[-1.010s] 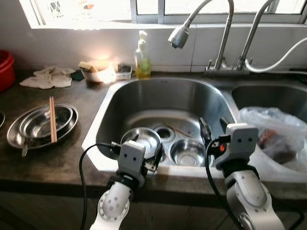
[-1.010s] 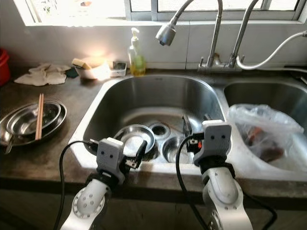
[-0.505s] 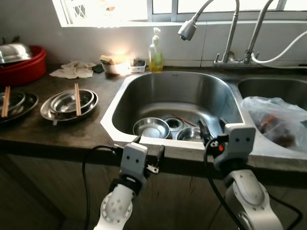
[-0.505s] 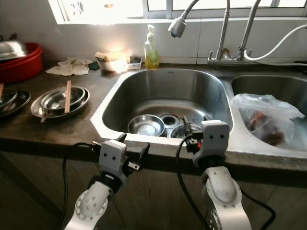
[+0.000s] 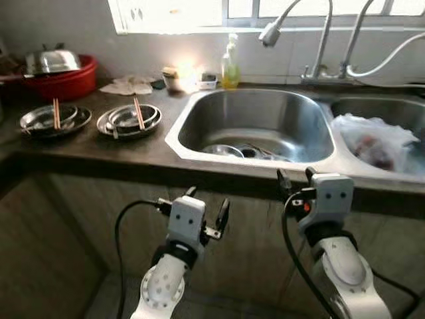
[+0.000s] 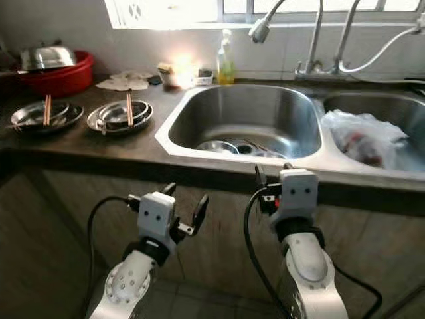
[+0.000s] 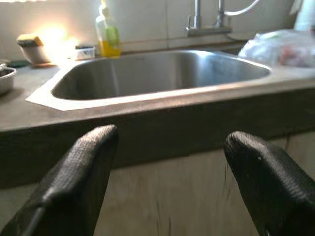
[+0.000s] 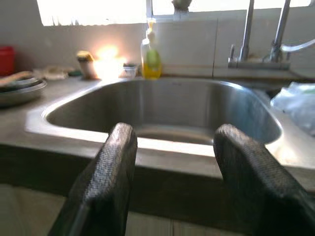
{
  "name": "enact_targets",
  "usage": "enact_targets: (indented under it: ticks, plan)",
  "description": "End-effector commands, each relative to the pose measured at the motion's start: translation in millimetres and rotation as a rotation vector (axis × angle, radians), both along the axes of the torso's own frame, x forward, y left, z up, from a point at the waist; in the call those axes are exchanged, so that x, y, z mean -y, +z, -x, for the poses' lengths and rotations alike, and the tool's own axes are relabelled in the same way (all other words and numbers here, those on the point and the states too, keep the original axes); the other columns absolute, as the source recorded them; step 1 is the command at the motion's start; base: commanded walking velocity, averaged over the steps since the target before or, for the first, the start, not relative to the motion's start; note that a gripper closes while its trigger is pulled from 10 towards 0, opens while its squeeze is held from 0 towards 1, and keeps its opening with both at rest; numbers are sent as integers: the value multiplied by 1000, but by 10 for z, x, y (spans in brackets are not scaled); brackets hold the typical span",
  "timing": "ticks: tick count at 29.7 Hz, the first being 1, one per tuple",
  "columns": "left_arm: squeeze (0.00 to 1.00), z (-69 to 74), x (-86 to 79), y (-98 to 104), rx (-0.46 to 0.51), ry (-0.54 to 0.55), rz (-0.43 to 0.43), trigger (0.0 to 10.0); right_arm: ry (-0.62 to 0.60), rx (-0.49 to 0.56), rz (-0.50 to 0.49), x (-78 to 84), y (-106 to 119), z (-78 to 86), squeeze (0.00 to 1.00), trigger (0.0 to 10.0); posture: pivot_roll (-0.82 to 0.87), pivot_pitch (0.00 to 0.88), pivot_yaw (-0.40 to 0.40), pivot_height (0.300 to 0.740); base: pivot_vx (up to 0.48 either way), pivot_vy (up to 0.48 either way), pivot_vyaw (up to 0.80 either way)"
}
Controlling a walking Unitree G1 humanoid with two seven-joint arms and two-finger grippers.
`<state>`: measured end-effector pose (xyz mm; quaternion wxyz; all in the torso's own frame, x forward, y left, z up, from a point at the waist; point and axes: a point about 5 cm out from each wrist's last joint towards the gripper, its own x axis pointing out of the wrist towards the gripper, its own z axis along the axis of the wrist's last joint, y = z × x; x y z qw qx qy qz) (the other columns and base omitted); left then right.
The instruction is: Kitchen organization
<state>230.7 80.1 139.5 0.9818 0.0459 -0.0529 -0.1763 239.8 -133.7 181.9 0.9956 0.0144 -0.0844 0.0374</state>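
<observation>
Down in the basin of the steel sink (image 5: 255,126), at the centre of the head views, lie several steel bowls (image 5: 222,150), partly hidden by the near rim. At the left of the frame, on the dark countertop (image 5: 99,143), two stacks of steel plates sit side by side: the nearer stack (image 5: 128,120) carries a pair of chopsticks (image 5: 138,112) laid across it, and the farther stack (image 5: 54,119), closer to the left edge, carries another pair (image 5: 56,111). Behind them in the upper left, a red basin (image 5: 65,82) holds a steel lid (image 5: 52,61). A white cloth (image 5: 126,86) lies by the wall, and a yellow soap bottle (image 5: 230,65) stands at the back of the sink under the window. Two tall faucets (image 5: 323,36) rise at the upper right, and a clear plastic bag (image 5: 373,138) rests in the second basin at the right edge.

Both arms are held low in front of the cabinet, below the counter edge. The left gripper (image 5: 206,211) has its fingers spread wide apart and holds nothing. The right gripper (image 5: 296,181) also has its fingers parted and empty, pointing towards the sink's front rim.
</observation>
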Motion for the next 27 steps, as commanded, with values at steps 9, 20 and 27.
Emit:
enact_targets:
  ticks: [9, 20, 27]
  plan:
    - [0, -9, 3, 18, 4, 4, -3, 10000, 9, 1, 7, -18, 6, -6, 0, 10000, 43, 33, -11, 740, -283, 0, 0]
    - [0, -25, 10, 14, -5, 4, 4, 10000, 3, -14, 30, -11, -30, -14, 0, 10000, 42, 23, -11, 740, -44, 0, 0]
    - [0, -31, 3, 18, 3, 2, -7, 10000, 17, -20, 47, -39, -47, -14, 0, 10000, 41, 15, -10, 740, 0, 0, 0]
